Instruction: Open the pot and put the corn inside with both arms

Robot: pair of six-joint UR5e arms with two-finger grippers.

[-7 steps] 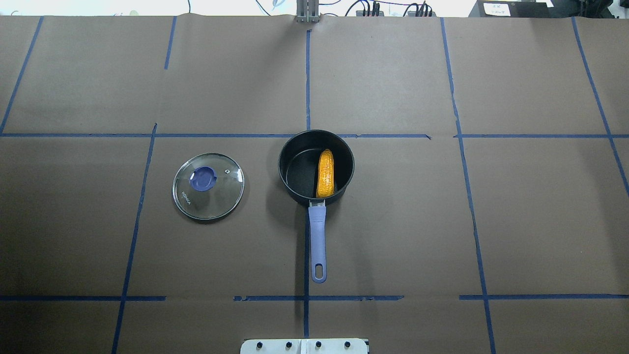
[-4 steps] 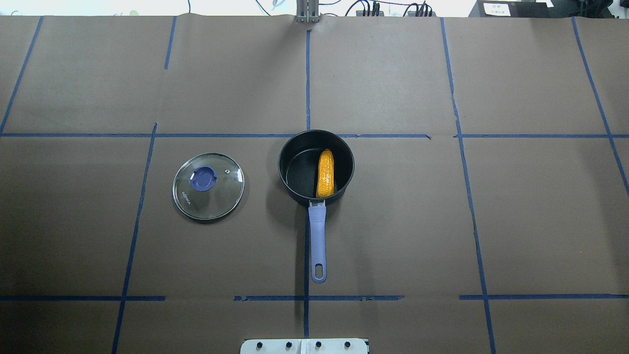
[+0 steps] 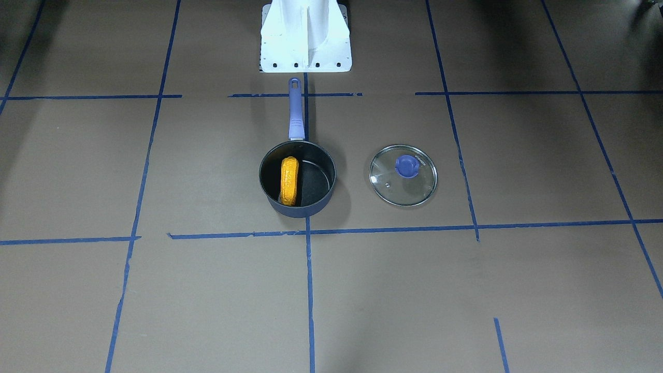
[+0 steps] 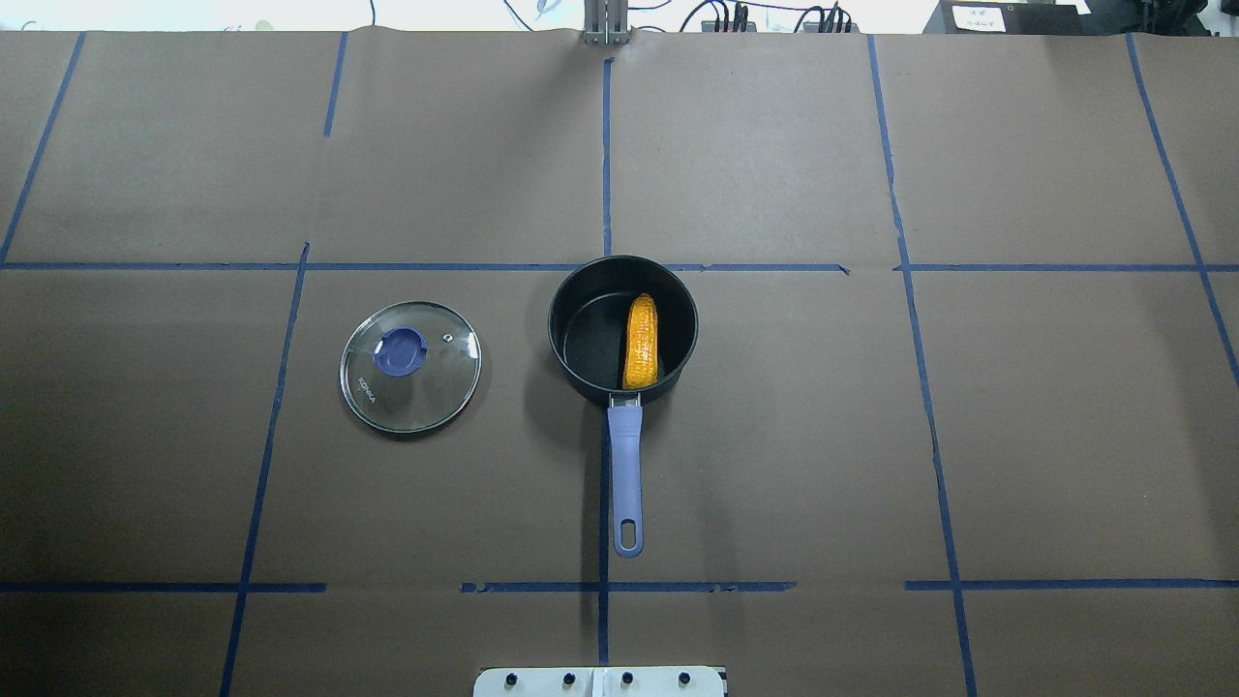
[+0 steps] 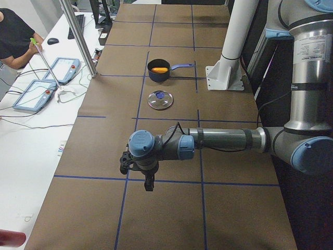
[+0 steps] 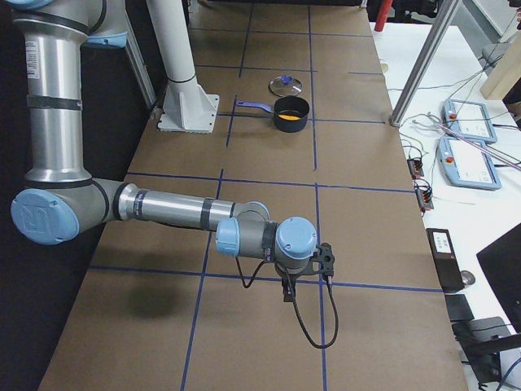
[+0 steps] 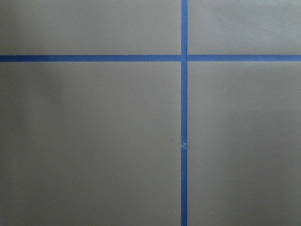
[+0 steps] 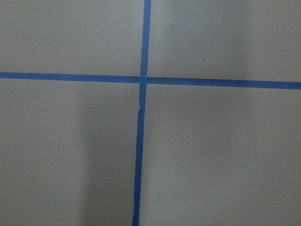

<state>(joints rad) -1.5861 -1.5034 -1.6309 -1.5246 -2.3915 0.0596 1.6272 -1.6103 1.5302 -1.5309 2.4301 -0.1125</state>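
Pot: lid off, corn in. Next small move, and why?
Likely none; just hold. The corn lies inside the pot, the glass lid rests on the table beside it, apart, and the left arm and right arm hang far from both.

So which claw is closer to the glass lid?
Left, most likely. The glass lid lies left of the pot, toward the left claw; the right claw hangs far off on the other side, beyond the pot.
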